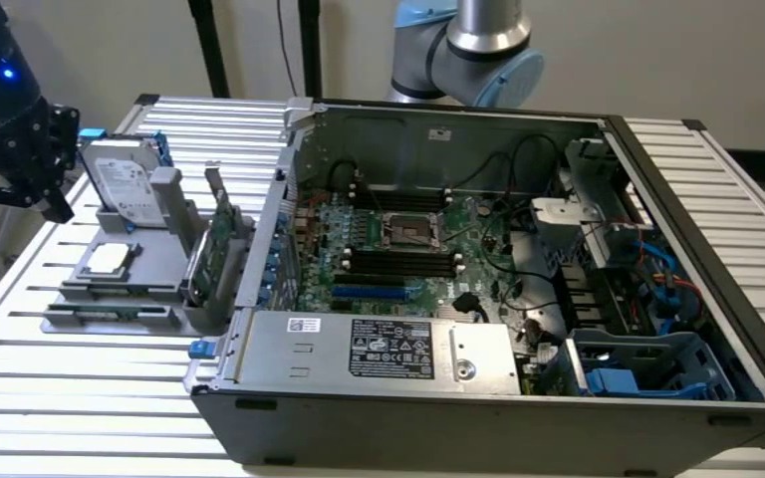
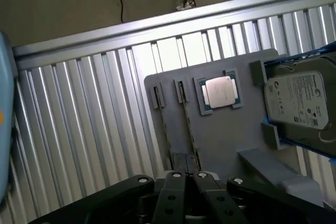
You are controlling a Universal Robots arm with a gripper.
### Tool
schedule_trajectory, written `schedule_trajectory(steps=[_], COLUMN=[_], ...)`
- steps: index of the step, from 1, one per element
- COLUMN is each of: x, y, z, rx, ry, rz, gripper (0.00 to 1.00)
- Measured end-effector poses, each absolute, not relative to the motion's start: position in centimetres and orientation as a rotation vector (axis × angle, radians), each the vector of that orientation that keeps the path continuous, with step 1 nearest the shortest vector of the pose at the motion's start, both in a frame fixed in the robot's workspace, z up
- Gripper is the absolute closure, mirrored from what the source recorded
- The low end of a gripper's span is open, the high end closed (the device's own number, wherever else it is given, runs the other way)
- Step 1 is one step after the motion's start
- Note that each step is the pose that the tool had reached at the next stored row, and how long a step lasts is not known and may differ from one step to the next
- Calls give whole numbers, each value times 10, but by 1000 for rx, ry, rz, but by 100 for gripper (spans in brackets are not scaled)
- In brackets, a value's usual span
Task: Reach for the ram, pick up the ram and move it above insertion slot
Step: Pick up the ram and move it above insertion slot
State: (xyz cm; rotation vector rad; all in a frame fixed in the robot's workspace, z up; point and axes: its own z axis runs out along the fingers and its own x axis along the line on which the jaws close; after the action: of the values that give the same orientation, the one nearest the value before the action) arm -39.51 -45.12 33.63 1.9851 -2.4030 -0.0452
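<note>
The ram shows as a thin strip standing on edge in a narrow slot of the grey holder (image 2: 220, 140), seen edge-on (image 2: 190, 129); in the exterior view a greenish strip (image 1: 107, 315) runs along the holder's front. My gripper (image 2: 188, 178) hangs above the holder, apart from the ram, fingers closed together with nothing between them. In the exterior view my gripper (image 1: 53, 204) is at the far left, beside the upright hard drive. The black memory slots (image 1: 402, 261) lie on the motherboard inside the open computer case.
On the holder are a silver hard drive with blue tabs (image 1: 124, 179), a processor chip (image 2: 220, 92) and a taller green card (image 1: 216, 239) standing upright. The case wall (image 1: 270, 239) rises between holder and motherboard. A slatted metal table (image 1: 77, 378) lies underneath.
</note>
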Motion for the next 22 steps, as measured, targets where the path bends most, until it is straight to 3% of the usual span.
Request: schedule_trajectory(steps=[22], x=[-395], y=[-452], z=[336], rx=[2363], ry=[-2046], rz=[-17], gripper=[89])
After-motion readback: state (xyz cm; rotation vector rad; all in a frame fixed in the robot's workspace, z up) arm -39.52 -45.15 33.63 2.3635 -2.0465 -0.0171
